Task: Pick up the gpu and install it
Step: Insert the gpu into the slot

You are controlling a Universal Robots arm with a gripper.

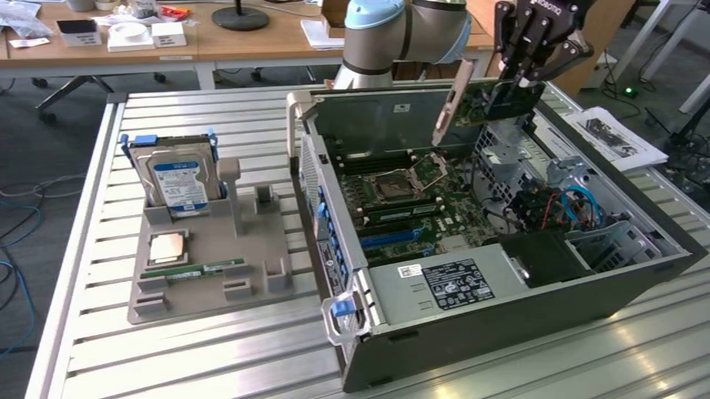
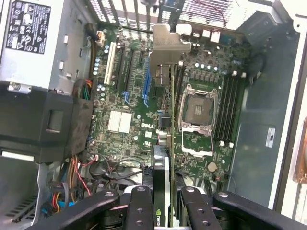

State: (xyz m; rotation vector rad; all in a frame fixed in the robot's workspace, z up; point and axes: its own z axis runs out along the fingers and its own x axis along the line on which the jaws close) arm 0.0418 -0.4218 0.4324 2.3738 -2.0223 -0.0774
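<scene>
The gpu (image 1: 488,104) is a green card with a black cooler and a silver end bracket (image 1: 448,106). It hangs tilted over the far end of the open computer case (image 1: 621,283), clear of the motherboard (image 1: 427,208). My gripper (image 1: 521,81) is shut on the card's upper edge. In the wrist view the gpu (image 2: 166,139) appears edge-on, running from my gripper (image 2: 163,203) out over the motherboard (image 2: 120,122), with its bracket (image 2: 168,45) at the far end. The expansion slots (image 2: 129,72) lie beside the card, and an empty CPU socket (image 2: 197,120) lies on its other side.
A grey parts holder (image 1: 205,266) on the exterior view's left carries a hard drive with a blue label (image 1: 179,183), a CPU (image 1: 169,247) and a memory stick (image 1: 199,270). The power supply (image 1: 444,287) and drive cage (image 1: 554,249) fill the case's near end. Papers (image 1: 616,137) lie behind the case.
</scene>
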